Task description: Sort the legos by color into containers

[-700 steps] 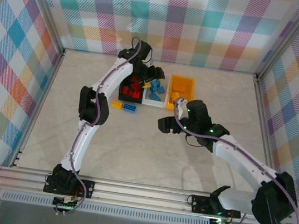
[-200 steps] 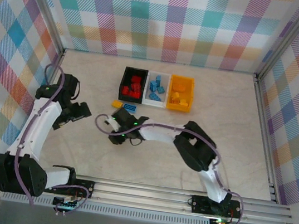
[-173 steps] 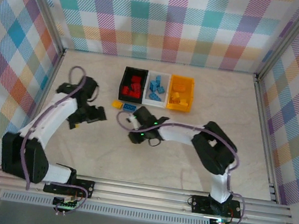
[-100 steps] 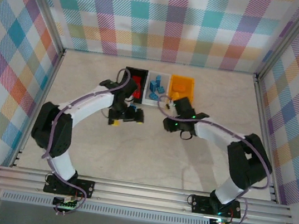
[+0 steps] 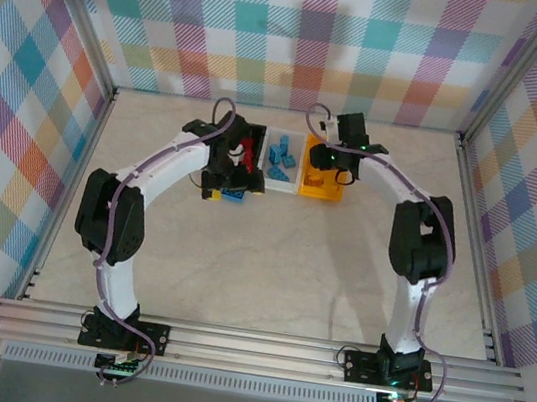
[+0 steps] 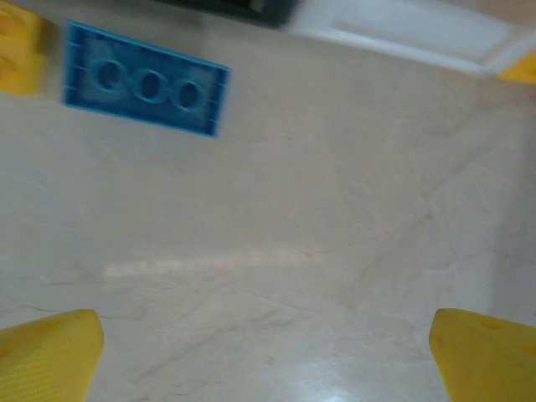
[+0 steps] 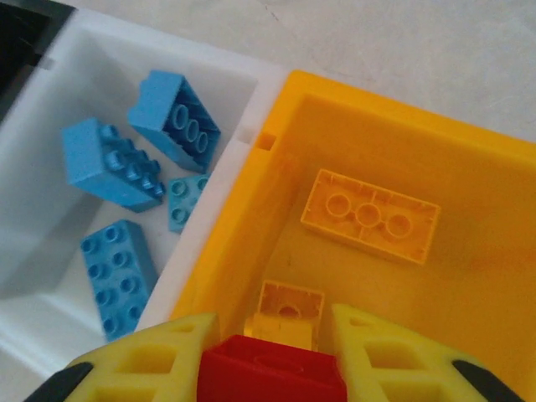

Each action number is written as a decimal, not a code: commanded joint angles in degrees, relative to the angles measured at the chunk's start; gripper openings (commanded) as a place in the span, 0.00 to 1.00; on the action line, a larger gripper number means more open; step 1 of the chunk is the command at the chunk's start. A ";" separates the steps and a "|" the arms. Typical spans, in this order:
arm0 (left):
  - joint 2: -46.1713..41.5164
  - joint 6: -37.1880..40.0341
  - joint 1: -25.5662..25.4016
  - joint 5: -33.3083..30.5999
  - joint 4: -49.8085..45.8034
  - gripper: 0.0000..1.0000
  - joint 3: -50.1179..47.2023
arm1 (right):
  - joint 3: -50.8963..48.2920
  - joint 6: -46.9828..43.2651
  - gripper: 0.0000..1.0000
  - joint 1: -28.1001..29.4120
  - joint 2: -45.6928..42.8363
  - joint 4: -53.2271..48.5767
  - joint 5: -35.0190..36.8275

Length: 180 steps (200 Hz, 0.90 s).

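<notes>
Three bins sit in a row toward the table's far edge, about mid-width, touching side to side: black bin [image 7: 15, 38] on the left, white bin [image 7: 109, 50] in the middle, yellow-orange bin [image 7: 477, 276] on the right. R hand [image 7: 272, 335] hangs over the far part of the yellow-orange bin, and we see its fingers [image 7: 142, 360] drawn close, clamped on a red lego [image 7: 272, 373] that fills the gap btw them. Its studs are not visible. Inside the yellow-orange bin we count two yellow legos: a long one [image 7: 368, 213] lying hollow side up and a small one [image 7: 289, 310] just beyond the fingertips. The white bin holds four blue legos [image 7: 113, 163], lying at mixed angles. The black bin holds red legos [image 5: 248, 147]; we cannot count them w/ the left arm partly in front. L hand [image 5: 232, 180] is low over the table [image 6: 293, 251] just on the near side of the black bin, its fingertips [image 6: 46, 352] spread wide apart w/ nothing btw them. Two legos lie loose on the table there, on the near side of the black bin: a blue lego [image 6: 146, 78], hollow side up, and a yellow lego [image 6: 17, 59] just beside it on its left. Neither touches the L hand.
</notes>
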 commanded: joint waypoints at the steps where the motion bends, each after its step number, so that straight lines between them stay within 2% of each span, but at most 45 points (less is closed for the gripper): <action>1: 0.44 3.87 2.60 -3.96 -3.48 1.00 -0.80 | 4.19 0.18 0.40 -0.72 2.66 -2.22 -1.82; 30: 1.15 9.09 5.87 -7.81 -3.53 0.97 -0.80 | 4.71 1.04 0.54 -0.59 1.35 -2.06 -2.97; 57: 4.35 13.52 9.59 -9.40 -1.60 0.94 -0.73 | -0.70 2.53 0.60 0.03 -5.11 -1.41 -2.97; 83: 8.70 15.22 12.55 -9.15 0.31 0.92 0.54 | -8.51 3.20 0.62 1.32 -12.88 -1.27 -2.54; 124: 13.13 14.65 14.31 -7.57 3.39 0.90 4.07 | -18.89 4.89 0.64 2.27 -22.63 -2.03 -2.26; 180: 17.33 14.54 15.07 -7.55 4.36 0.86 6.81 | -23.53 6.43 0.64 2.67 -27.11 -4.00 -2.20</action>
